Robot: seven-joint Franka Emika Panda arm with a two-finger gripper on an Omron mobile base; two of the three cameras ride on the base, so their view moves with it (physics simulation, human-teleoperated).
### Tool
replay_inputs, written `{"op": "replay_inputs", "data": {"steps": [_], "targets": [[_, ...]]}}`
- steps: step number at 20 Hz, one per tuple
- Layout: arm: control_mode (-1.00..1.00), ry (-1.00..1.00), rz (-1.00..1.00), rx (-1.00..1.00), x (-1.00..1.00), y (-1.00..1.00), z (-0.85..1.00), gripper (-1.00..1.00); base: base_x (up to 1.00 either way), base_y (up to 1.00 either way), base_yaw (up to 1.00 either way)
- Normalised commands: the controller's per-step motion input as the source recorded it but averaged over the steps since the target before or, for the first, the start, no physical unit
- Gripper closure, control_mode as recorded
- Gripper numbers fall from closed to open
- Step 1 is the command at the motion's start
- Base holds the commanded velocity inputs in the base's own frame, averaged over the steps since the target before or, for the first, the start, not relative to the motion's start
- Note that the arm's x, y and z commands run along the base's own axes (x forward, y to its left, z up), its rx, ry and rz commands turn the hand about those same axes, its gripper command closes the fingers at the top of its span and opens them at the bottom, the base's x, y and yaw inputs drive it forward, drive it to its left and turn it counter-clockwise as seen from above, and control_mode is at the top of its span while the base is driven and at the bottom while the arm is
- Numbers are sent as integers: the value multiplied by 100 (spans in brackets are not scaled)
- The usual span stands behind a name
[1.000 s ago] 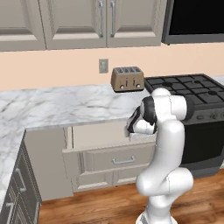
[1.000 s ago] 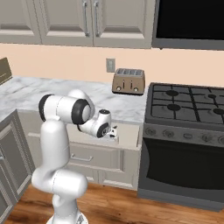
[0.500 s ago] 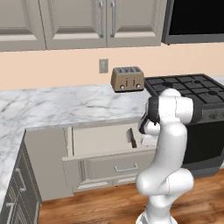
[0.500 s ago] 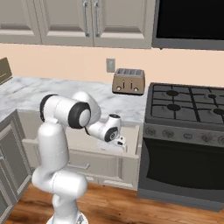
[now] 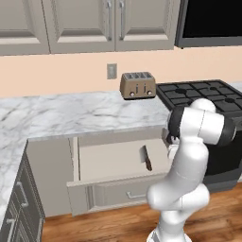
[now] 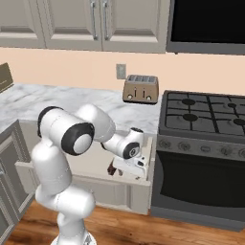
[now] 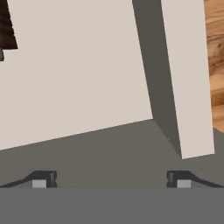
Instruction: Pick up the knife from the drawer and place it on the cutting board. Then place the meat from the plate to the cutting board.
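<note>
Knife (image 5: 145,157) lies flat on the floor of the open drawer (image 5: 113,163), right of its middle, blade toward the back, dark handle toward the front. Pincer (image 7: 111,179) hangs over the drawer's right front corner, tips wide apart, nothing between them (handle end probably the dark patch at the hand view's top left). Toaster (image 5: 137,85) stands on the marble countertop (image 5: 56,116) behind, stove (image 6: 206,119) just right of the drawer.

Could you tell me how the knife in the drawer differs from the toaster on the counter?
The knife lies flat inside the open drawer; the toaster stands upright on the counter by the wall. The knife is slim, with a grey blade and dark handle; the toaster is boxy and brownish. Both stand free of the gripper.
</note>
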Motion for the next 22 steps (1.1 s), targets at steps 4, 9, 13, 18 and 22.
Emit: {"op": "replay_inputs", "data": {"steps": [4,9,13,18,22], "targets": [[-100,-12,3,3,-90,5,30,-100,0,0,0],[-100,0,1,-5,-20,24,74,-100,0,0,0],[-100,8,0,-10,0,33,100,-100,0,0,0],[-100,16,0,-8,0,40,43,-100,0,0,0],[-100,12,3,0,0,25,0,-100,0,0,0]]}}
